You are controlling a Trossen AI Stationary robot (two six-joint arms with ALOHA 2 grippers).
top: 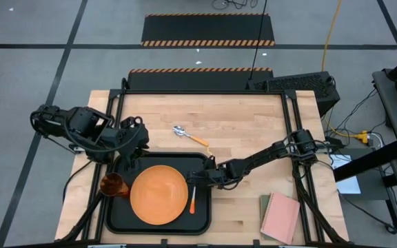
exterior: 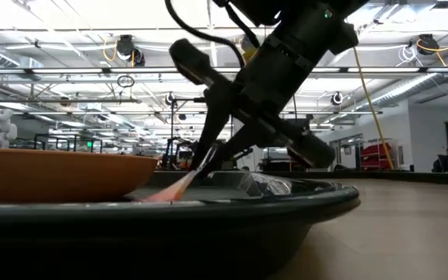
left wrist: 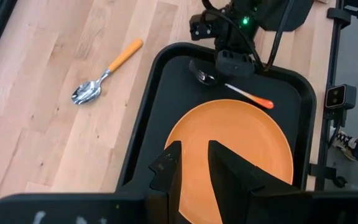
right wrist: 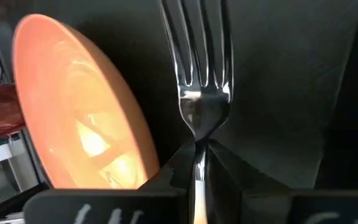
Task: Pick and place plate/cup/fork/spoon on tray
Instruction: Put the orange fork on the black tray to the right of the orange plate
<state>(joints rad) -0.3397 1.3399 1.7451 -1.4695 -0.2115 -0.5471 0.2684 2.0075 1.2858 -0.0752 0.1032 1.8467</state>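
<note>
Closest to my right wrist lens, the small fork with silver metal tines and an orange handle [right wrist: 202, 93] sits pinched at its neck between the right gripper [top: 197, 178], whose dark arm stretches low across the wooden table [top: 240, 124] onto the large black rectangular tray [top: 202, 219]. I see the fork just beside the round flat orange plate [top: 158, 195], handle end down on the tray floor, tines raised toward the tray's far edge. My left gripper [left wrist: 190, 165] hangs over the plate, fingers apart and empty
</note>
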